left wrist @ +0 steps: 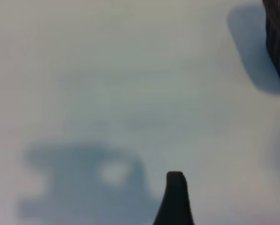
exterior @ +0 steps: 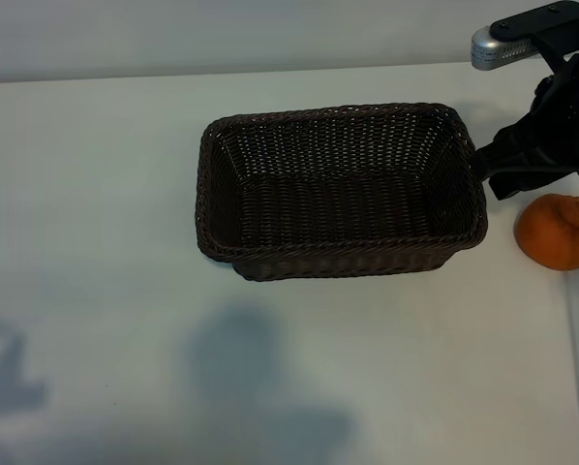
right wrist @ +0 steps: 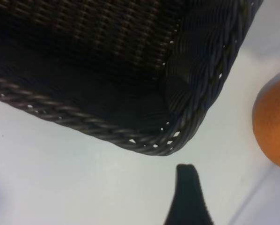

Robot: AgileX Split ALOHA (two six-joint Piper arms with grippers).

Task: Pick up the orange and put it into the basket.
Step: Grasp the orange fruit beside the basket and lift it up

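The right arm point(exterior: 546, 126) is matte black with a silver-grey cylindrical joint point(exterior: 493, 46) near its top; each wrist view shows one tapered black fingertip point(right wrist: 189, 197).

Right hand point(exterior: 522, 170) open, empty.

Basket point(exterior: 340, 254): dark brown, near black inside, tight woven wicker pattern, braided rim; weave ribs run in rows along walls, tiny light gaps at corner point(right wrist: 170, 136). Orange point(exterior: 558, 231): bright orange, dimpled skin, slightly darker at puckered top; smooth orange patch in right wrist view point(right wrist: 273, 124). Table point(exterior: 96, 242): plain white, soft grey-blue shadows toward near edge. Right arm point(exterior: 546, 126): black, silver-grey cylinder on top. Finger point(right wrist: 189, 197): matte black. Left finger point(left wrist: 175, 201): matte black over white table, grey shadow blotch beside.
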